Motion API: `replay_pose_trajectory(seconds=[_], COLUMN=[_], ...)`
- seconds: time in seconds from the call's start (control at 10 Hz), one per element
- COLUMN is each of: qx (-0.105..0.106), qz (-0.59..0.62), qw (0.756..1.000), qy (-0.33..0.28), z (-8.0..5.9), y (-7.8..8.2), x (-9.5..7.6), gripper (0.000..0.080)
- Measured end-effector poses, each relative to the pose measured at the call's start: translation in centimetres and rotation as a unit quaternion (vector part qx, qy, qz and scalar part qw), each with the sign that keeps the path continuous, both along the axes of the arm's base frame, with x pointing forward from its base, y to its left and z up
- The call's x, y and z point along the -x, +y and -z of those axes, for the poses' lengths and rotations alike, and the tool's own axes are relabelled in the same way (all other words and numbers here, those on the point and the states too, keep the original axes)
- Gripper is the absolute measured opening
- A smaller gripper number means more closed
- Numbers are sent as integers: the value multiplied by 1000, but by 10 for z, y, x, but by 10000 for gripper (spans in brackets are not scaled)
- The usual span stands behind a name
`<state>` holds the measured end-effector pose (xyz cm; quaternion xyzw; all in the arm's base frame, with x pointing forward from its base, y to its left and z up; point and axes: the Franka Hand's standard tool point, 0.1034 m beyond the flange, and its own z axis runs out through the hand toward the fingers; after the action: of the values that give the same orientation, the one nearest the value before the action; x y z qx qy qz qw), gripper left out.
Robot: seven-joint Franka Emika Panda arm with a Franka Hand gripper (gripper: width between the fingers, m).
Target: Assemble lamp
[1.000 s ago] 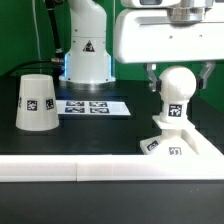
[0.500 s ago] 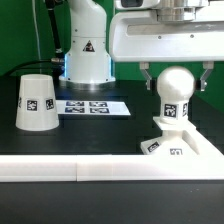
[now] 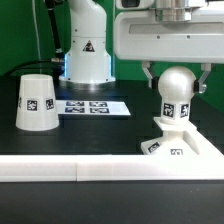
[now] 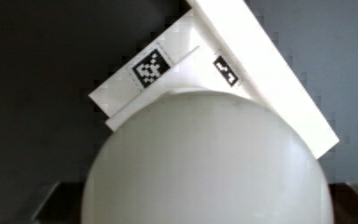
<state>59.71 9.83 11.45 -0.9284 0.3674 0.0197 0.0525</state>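
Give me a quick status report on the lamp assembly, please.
Closed gripper holds bulb; bulb upright on base; shade apart at the exterior view's left, beside marker board; nothing blocking the bulb.

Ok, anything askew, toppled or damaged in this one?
Nothing stands out. The bulb sits upright on the base, the shade stands upright beside the marker board, and the end effector straddles the bulb, its fingers closed on it.

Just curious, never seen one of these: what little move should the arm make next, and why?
Probably keep turning: the closed gripper holds the bulb, already upright on the base, while the shade stands apart.
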Motion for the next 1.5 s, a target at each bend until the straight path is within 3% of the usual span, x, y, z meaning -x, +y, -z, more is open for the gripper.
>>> replay_pose_trajectory(seconds=[0.1,0.4,0.8,0.9,1.2,1.5], qx=[-15,-28,-32,-31,-16,-14], qz=[85,230,294,264,115,13], qw=[996,972,954,963,993,1000], qy=[11,31,41,38,24,11], z=[0,1,1,1,1,1], y=[-3,-2,1,1,5,6], x=[1,1,1,1,4,4], gripper=[578,579,590,674,699,699])
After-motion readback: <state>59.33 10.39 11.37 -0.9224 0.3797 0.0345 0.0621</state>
